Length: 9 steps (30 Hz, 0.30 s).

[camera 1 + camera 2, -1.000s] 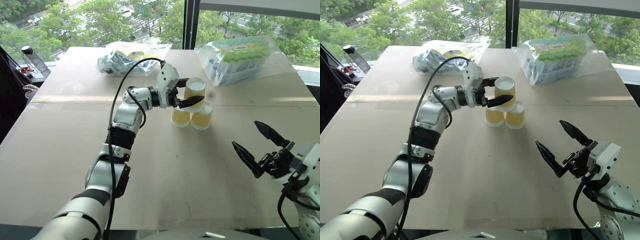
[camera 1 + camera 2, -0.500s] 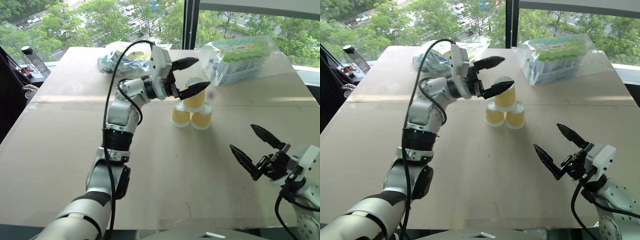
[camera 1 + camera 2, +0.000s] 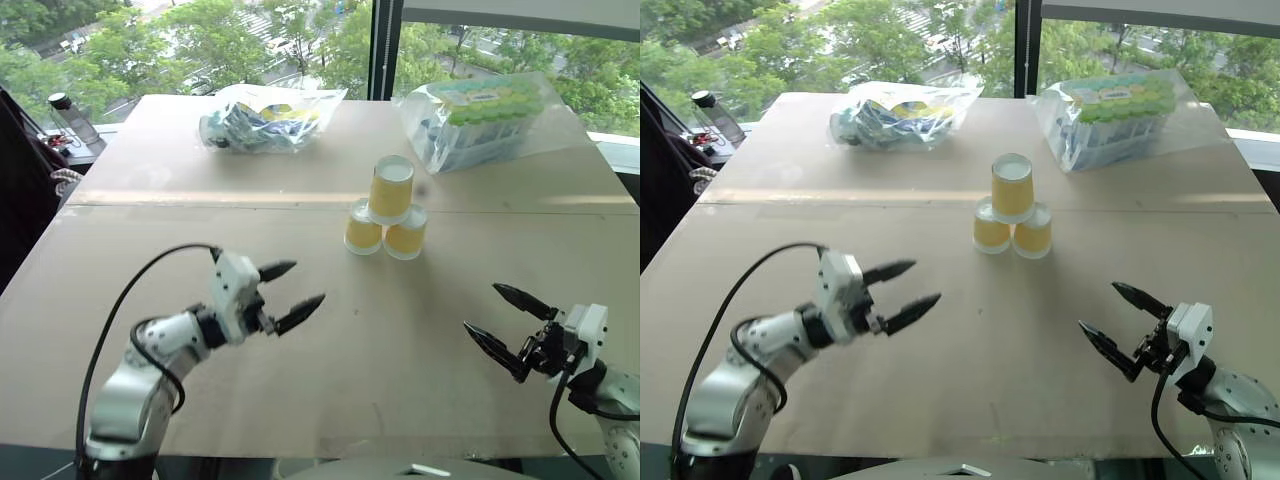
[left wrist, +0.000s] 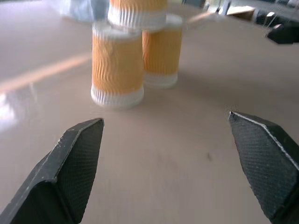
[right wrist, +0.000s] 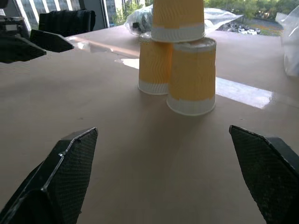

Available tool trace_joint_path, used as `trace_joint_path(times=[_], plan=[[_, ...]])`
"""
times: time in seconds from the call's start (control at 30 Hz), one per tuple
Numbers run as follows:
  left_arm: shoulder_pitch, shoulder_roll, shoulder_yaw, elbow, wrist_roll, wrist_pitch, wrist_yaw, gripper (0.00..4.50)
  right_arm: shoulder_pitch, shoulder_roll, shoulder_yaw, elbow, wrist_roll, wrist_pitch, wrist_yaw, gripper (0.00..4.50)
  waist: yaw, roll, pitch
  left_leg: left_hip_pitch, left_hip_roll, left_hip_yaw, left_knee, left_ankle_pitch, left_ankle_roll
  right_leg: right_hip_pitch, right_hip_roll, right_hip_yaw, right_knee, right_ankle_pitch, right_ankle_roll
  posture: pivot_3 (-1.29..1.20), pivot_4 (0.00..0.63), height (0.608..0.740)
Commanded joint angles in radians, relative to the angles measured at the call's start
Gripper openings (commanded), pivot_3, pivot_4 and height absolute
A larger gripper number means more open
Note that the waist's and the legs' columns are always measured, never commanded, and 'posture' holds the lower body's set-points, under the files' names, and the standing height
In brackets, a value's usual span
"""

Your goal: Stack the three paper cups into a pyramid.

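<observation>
Three yellow-orange paper cups stand as a pyramid at the table's middle: a top cup [image 3: 391, 188] rests upside down on a left cup [image 3: 362, 227] and a right cup [image 3: 405, 233]. My left gripper [image 3: 310, 281] is open and empty, low over the near left of the table, well short of the cups and pointing toward them. My right gripper [image 3: 480, 307] is open and empty at the near right. In the left wrist view the cups [image 4: 117, 65] stand beyond the spread fingers [image 4: 77, 158]. The right wrist view also shows the stack [image 5: 191, 74] ahead.
A clear bag of packaged goods [image 3: 270, 118] lies at the back left and a bag of green-lidded packs [image 3: 480, 120] at the back right. A dark bottle [image 3: 68, 120] stands off the table's left. A seam [image 3: 200, 203] crosses the brown tabletop behind the cups.
My left gripper, open around the top cup a second ago, lifted clear and pulled back and down to the near left. The top cup stays on the two. My right gripper sank a little.
</observation>
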Motion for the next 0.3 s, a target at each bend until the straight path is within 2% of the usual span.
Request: trace_joint_path(times=[0.03,0.13,0.3], plan=[[0.079,-0.035,-0.058,0.003,0.149,-0.126,0.101,4.39,-0.003,-0.004,-0.02,0.096,-0.009,-0.066,0.066,4.5,0.01,0.0,0.0,0.0,0.0,0.0,0.0,0.0,0.0,0.0,-0.001,-0.001,0.0,0.0,0.0,0.0,0.15,0.74],[0.139,-0.058,-0.101,0.051,0.216,-0.185,0.138,4.39,-0.018,-0.012,-0.018,0.157,-0.024,-0.1,0.1,4.5,0.009,0.001,-0.001,0.001,0.0,0.0,0.0,0.0,0.0,0.001,-0.001,-0.001,0.0,-0.002,-0.004,0.0,0.15,0.74],[0.163,-0.06,-0.107,0.074,0.234,-0.235,0.153,4.39,-0.042,-0.02,-0.016,0.174,-0.019,-0.099,0.114,4.5,0.001,0.004,-0.003,0.0,0.0,0.001,0.0,0.0,0.0,0.0,-0.001,-0.001,0.0,-0.002,-0.004,0.0,0.15,0.74]])
